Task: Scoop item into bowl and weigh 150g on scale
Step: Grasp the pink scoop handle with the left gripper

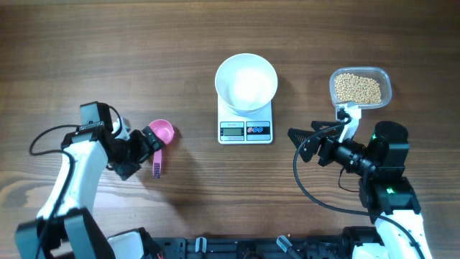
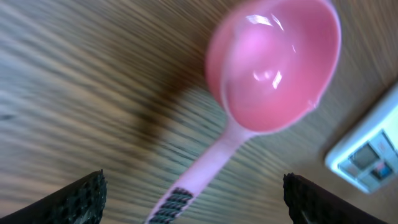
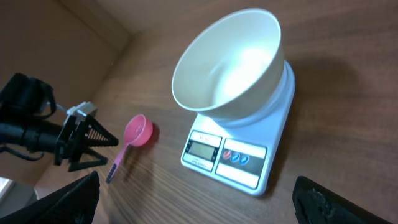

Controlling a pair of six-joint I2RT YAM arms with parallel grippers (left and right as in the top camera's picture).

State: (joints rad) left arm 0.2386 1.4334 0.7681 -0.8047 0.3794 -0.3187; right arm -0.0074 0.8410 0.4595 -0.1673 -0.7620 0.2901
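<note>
Looking at this, the left hand [image 2: 194,203] is spread wide with the handle of the small pink plastic scoop [image 2: 273,62] lying between its fingers. Nothing is gripped yet as far as I can tell. The right hand [image 1: 295,142] is wide open too and empty, parked between the scale and the tub.

The round white bowl [image 1: 246,86] is empty and sits on the flat white square kitchen scale [image 1: 246,130] mid-worktop. The small round tan beans [image 1: 358,88] are all in the clear plastic tub [image 1: 389,88] over on the right, well apart from the scoop.

Stuff I'd worry about:

- That handle is thin and lies flat on the wooden worktop [image 1: 108,43]. If the fingers close off-centre, I'd guess the scoop skids or twists instead of lifting.
- If it's pinched near the striped end, the cup could sag and tip beans out on the way.
- The scoop is left of the scale and the beans are right of it, so the left arm has to reach across. It could clip the bowl, which only rests loose on the scale, or run into the right arm near the tub.
- Round beans roll everywhere once spilled.
- It's easy to overshoot the target with full scoops.
- I can't read the display, so no idea whether it's zeroed with the bowl on.
</note>
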